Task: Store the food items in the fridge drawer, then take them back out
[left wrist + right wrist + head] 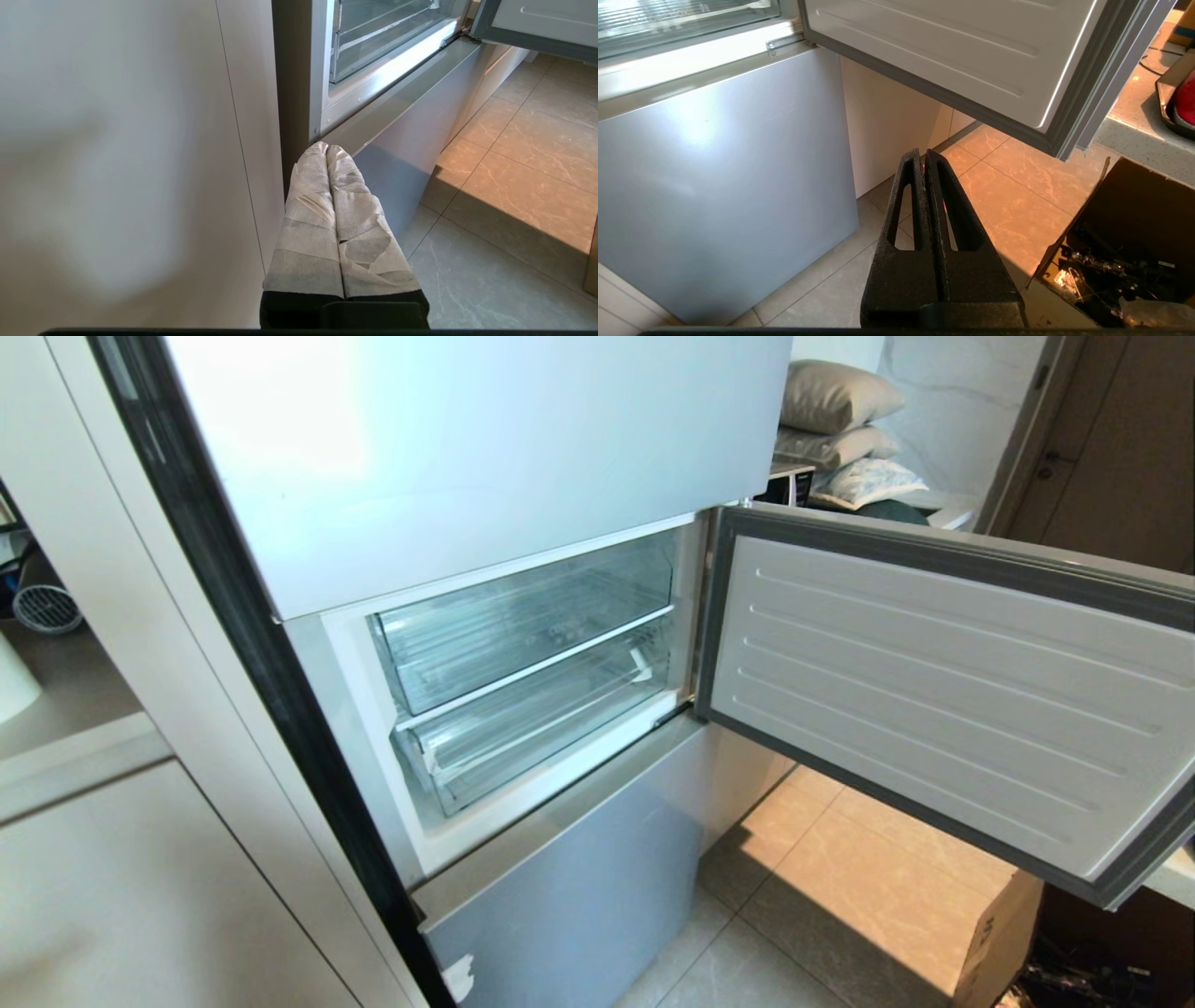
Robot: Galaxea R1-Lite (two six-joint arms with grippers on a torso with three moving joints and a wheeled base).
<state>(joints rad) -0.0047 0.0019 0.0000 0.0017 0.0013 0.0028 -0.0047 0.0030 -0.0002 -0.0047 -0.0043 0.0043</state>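
Below the swung-open fridge door [943, 691], both the left gripper [327, 148] and right gripper [923, 154] hang fully closed and empty, so the robot should first pull the closed fridge drawer [537, 723] squarely by its front lip; the food items are hardly visible

No readable text in view

The cardboard box [997, 933] by the open fridge door [943, 691] bore a dark printed mark on its side, too small to make out; a faint marking on the upper clear drawer [532, 625] was likewise illegible.
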